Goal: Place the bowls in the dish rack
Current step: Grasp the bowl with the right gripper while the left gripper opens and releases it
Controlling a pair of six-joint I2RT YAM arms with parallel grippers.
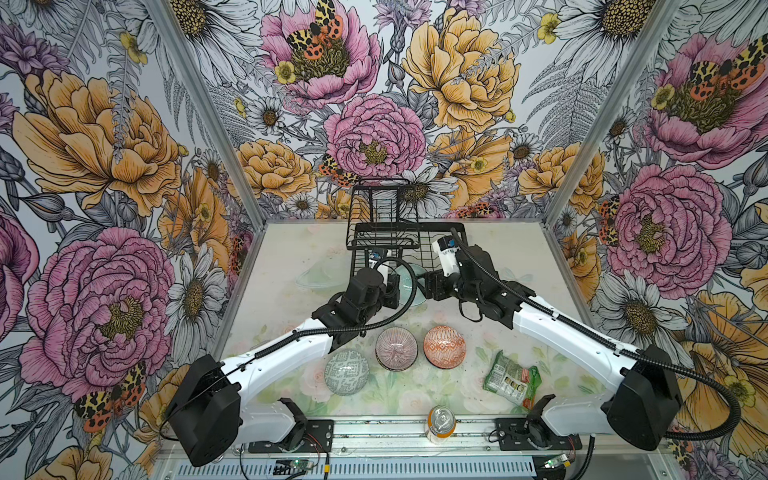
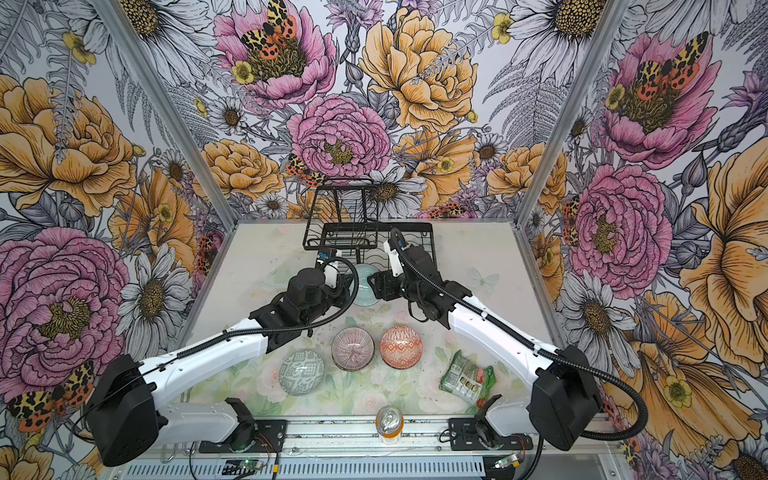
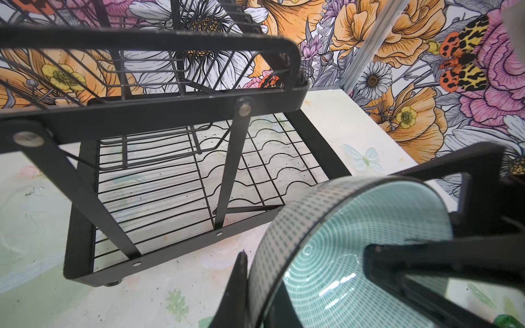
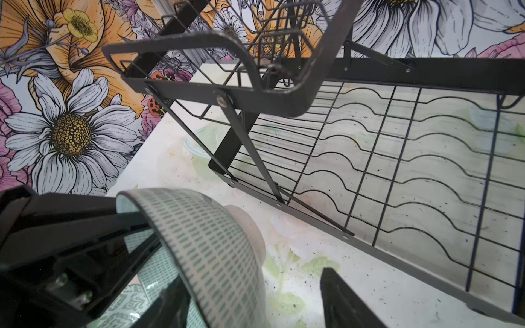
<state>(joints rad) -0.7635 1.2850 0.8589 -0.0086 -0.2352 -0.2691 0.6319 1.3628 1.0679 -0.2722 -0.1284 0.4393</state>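
A pale teal bowl [image 1: 405, 284] [image 2: 365, 284] hangs tilted on edge just in front of the dish rack [image 1: 386, 232] [image 2: 345, 237]. My left gripper [image 1: 395, 291] [image 3: 261, 284] is shut on its rim, one finger outside the wall and one inside. From the other side my right gripper [image 1: 428, 286] [image 4: 252, 284] straddles the same bowl [image 4: 213, 241], open, with a clear gap between its outer finger [image 4: 341, 298] and the bowl wall. The rack's lower wire tray [image 3: 170, 184] holds nothing. Pink-striped [image 1: 397, 348], orange-white [image 1: 444, 347] and grey-green maze [image 1: 346, 372] bowls sit on the table.
A green snack packet [image 1: 513, 380] lies at the front right. A drink can [image 1: 441, 424] stands at the table's front edge. The rack's upper tier [image 4: 227, 56] overhangs the left part of the lower tray. Floral walls close in the back and both sides.
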